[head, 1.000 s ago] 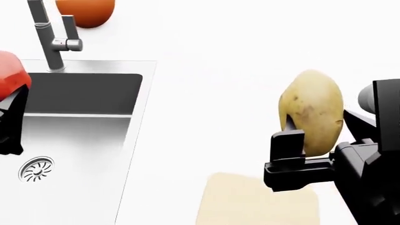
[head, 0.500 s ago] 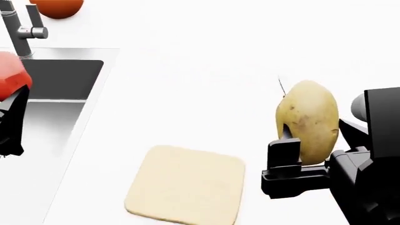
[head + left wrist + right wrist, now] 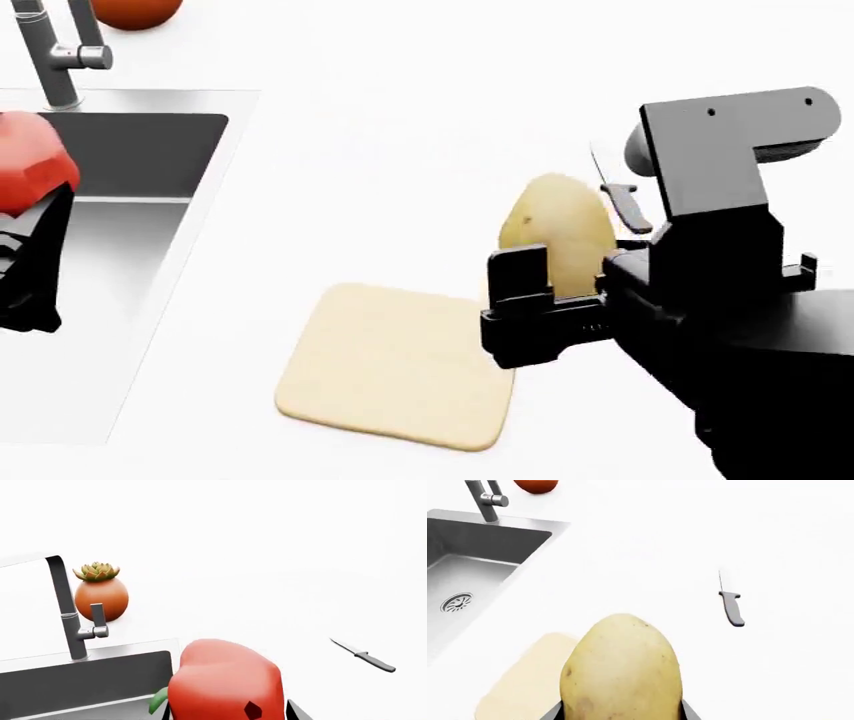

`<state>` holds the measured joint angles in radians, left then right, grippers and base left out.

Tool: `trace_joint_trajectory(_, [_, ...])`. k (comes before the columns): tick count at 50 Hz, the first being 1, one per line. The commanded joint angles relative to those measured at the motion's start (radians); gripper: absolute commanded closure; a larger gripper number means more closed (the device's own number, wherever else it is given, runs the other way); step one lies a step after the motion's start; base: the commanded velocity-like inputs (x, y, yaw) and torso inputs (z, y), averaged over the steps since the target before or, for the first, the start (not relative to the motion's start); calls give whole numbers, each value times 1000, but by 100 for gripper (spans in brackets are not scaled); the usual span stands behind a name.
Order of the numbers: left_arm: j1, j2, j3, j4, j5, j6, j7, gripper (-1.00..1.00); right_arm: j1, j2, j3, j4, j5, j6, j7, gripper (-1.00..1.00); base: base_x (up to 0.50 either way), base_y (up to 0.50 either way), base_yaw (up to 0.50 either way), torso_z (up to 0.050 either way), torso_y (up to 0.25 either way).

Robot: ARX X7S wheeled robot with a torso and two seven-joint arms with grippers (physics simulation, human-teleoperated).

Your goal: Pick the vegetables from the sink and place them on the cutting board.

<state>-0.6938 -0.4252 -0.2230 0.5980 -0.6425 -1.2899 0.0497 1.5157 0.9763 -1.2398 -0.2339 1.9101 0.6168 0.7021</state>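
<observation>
Nearest, the right gripper has its jaws pinched on the potato, which stands upright between them, lifted just above the right edge of the cutting board. The board lies bare on the white counter beside the sink. Off to the left, the left gripper holds the red bell pepper clamped above the basin. Behind the potato lies the knife. Farthest back stand the faucet and an orange pot.

Glossy red pepper, matt speckled potato, brushed-steel sink, pale wooden cutting board.
</observation>
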Motion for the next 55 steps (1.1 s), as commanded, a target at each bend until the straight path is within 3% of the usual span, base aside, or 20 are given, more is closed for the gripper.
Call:
trace_joint_trajectory(1, [7, -2, 5, -14, -6, 19, -4, 100, 134, -260, -70, 408, 74, 229, -138, 100, 0, 0, 0, 0, 0])
trace_joint_trajectory(5, [13, 3, 14, -19, 1, 31, -9, 100, 224, -391, -131, 656, 96, 391, -238, 100, 0, 0, 0, 0, 0])
trace_joint_trajectory(14, [35, -10, 7, -27, -3, 50, 6, 100, 276, -593, -224, 924, -24, 487, -442, 100, 0, 0, 0, 0, 0])
trace_joint_trajectory(26, [44, -2, 17, -40, 1, 68, 1, 100, 243, -670, -273, 1002, -51, 533, -501, 100, 0, 0, 0, 0, 0])
trace_joint_trajectory(55, [56, -19, 1, -46, -14, 80, 2, 100, 177, -718, -303, 1108, -85, 506, -547, 100, 0, 0, 0, 0, 0])
